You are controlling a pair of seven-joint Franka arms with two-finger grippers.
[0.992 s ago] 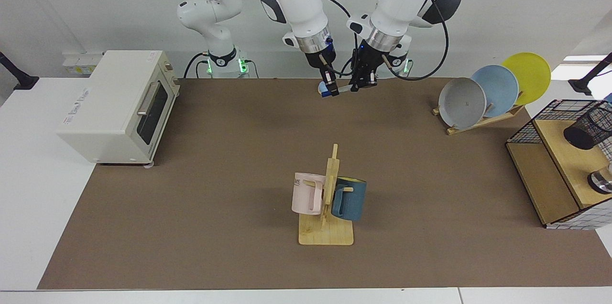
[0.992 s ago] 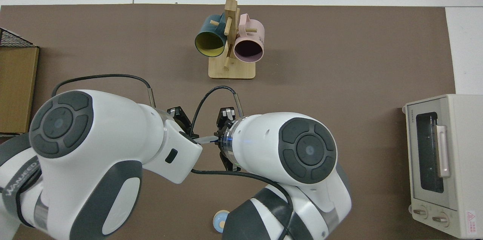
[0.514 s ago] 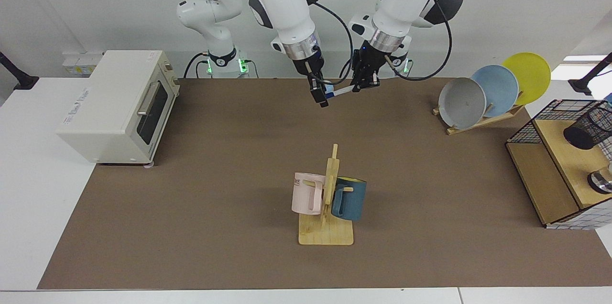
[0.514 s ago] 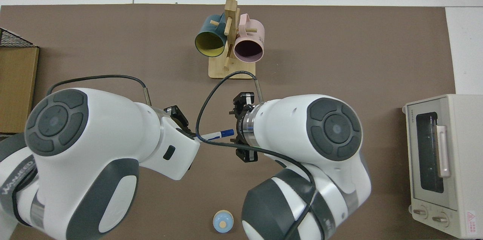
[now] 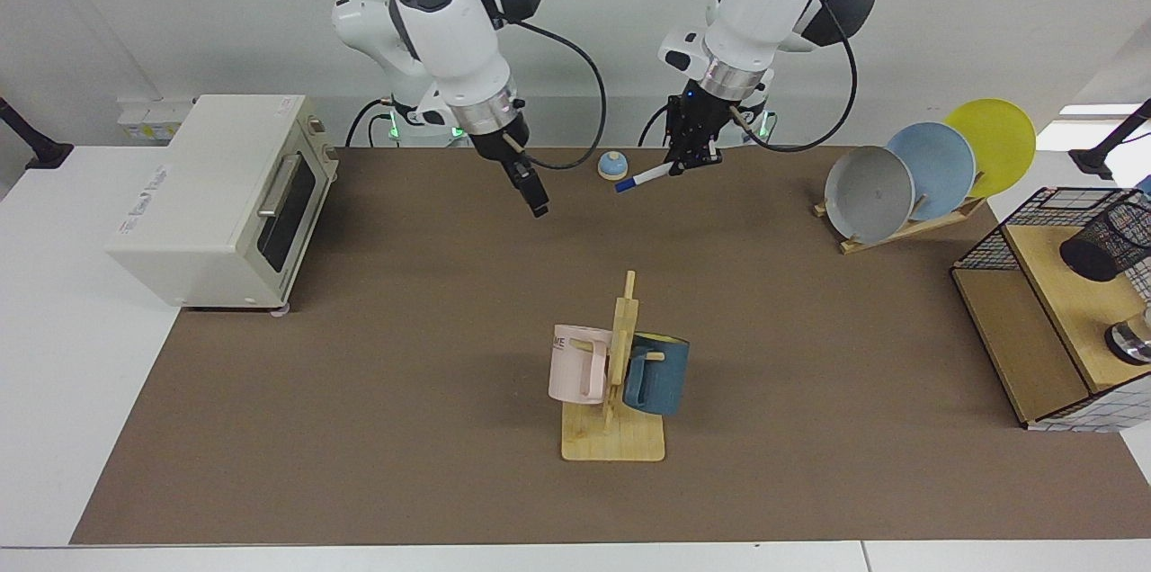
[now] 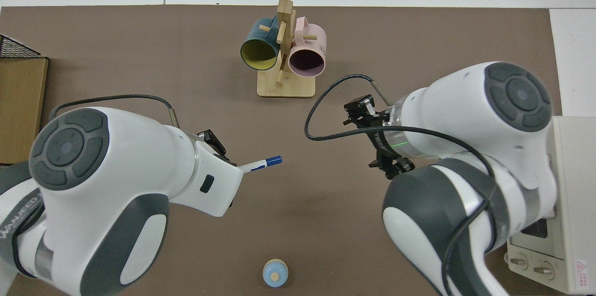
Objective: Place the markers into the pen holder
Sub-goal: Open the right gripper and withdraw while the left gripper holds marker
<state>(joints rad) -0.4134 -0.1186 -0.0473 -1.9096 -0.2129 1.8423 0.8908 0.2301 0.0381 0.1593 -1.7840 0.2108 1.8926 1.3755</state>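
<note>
Left gripper (image 5: pixel 691 160) is clamped on the marker (image 5: pixel 642 178), held in the air near the back of the mat, blue cap end sticking out. Right gripper (image 5: pixel 536 200) hangs empty, well apart; whether its fingers are apart, can't tell. Pen holder (image 5: pixel 1104 241) sits far off on the wooden shelf (image 5: pixel 1052 280). Marker grasped; carry and drop-in still to do.

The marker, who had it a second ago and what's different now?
Both end effectors were on the marker. The right end effector let go and swung away toward the toaster oven; the left end effector keeps the marker, held above the table. Mug rack and pen holder unmoved.
</note>
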